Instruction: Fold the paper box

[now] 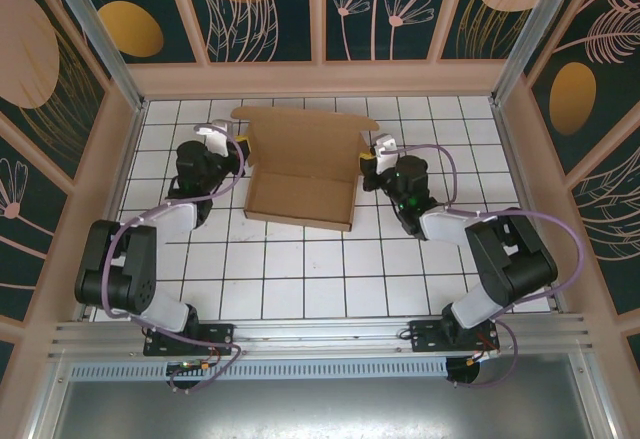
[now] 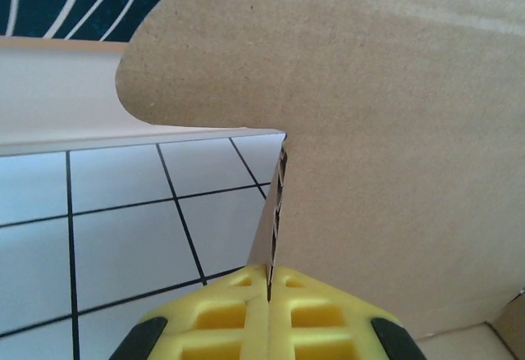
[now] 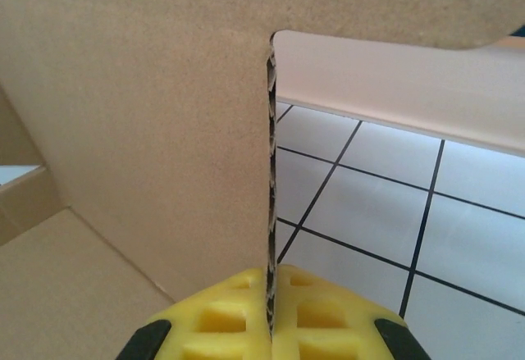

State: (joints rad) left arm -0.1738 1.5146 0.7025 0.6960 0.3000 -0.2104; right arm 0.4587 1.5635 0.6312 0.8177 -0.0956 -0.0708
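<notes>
The paper box (image 1: 300, 174) is brown corrugated cardboard, a shallow open tray in the middle of the table with its back panel and lid flap standing up. My left gripper (image 1: 241, 146) is shut on the box's left side wall. In the left wrist view the wall's edge (image 2: 277, 212) runs up from between the yellow fingers (image 2: 221, 315), and a rounded flap (image 2: 246, 56) spreads above. My right gripper (image 1: 364, 160) is shut on the right side wall. Its corrugated edge (image 3: 270, 180) stands pinched between the yellow fingers (image 3: 320, 319) in the right wrist view.
The table (image 1: 300, 269) is white with a black grid. Wooden walls (image 1: 320, 77) with dark leaf-pattern panels close it in at the back and both sides. A metal rail (image 1: 320, 334) runs along the near edge by the arm bases.
</notes>
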